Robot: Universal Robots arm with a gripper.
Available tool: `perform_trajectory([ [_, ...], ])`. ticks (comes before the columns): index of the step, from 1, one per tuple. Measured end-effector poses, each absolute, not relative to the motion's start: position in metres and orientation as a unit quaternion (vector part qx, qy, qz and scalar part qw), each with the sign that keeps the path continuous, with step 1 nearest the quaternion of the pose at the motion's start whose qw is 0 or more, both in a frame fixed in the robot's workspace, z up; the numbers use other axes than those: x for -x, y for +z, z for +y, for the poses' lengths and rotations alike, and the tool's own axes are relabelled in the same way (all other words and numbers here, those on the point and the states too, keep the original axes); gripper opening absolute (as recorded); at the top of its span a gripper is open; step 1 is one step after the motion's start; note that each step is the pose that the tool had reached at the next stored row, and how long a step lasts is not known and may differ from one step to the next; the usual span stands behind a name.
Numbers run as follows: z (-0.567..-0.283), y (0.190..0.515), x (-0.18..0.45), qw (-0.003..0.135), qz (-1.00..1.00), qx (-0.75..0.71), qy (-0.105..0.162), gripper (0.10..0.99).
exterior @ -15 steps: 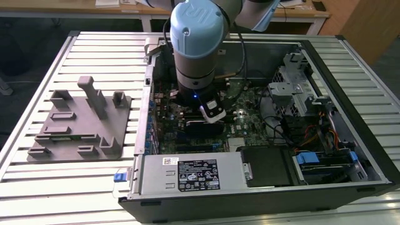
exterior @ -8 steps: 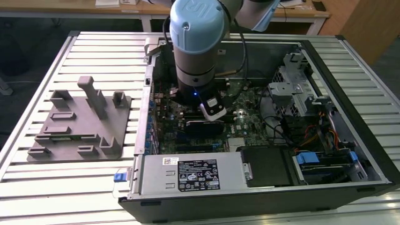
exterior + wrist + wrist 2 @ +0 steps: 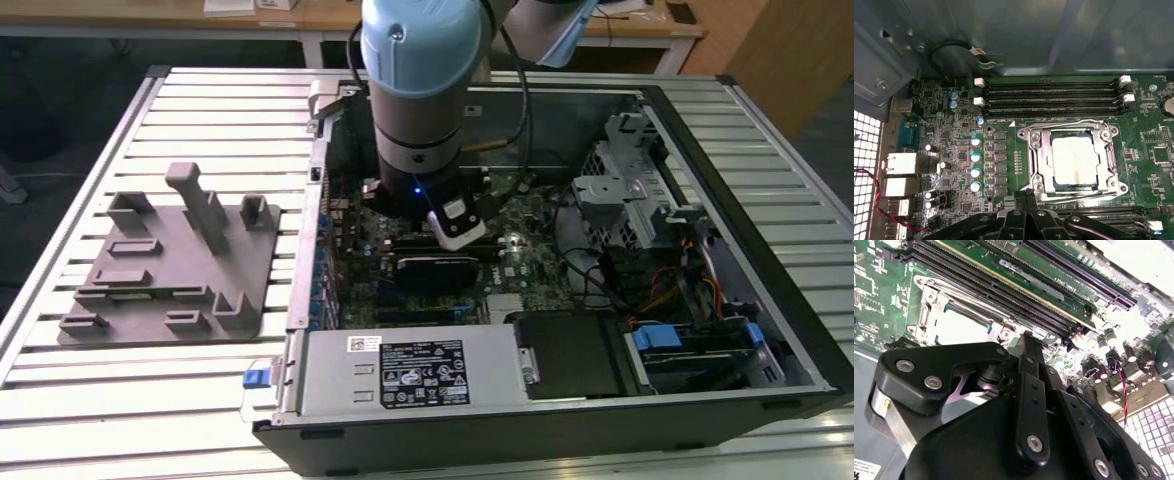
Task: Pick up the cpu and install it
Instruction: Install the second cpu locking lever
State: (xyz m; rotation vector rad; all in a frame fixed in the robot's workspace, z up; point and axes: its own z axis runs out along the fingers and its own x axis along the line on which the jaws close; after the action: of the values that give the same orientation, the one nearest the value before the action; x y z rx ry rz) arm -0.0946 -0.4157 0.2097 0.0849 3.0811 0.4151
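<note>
Cpu (image 3: 1075, 161) sits flat in socket (image 3: 1030, 159); tool (image 3: 1026, 210) hovers at its 8 o'clock, grip shut and empty.

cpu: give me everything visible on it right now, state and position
The cpu is a flat square chip with a pale silvery top plate, marked by a faint brownish streak near one edge. It lies flat and square inside the socket on the green motherboard, ringed by the socket's metal frame, beside the black memory slots. In the second wrist view it shows as a bright plate just beyond the gripper's black linkage. Nothing rests on top of it.
</note>
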Motion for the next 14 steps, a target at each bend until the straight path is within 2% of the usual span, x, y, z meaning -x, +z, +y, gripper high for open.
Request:
perform_trajectory([
  [4,-0.4156,0.2098,0.0946,0.016,0.991,-0.027,0.13,0.106],
  [8,-0.4152,0.2098,0.0929,0.016,0.993,-0.028,0.114,0.106],
  [14,-0.4087,0.2098,0.0876,0.017,0.993,-0.028,0.11,0.106],
])
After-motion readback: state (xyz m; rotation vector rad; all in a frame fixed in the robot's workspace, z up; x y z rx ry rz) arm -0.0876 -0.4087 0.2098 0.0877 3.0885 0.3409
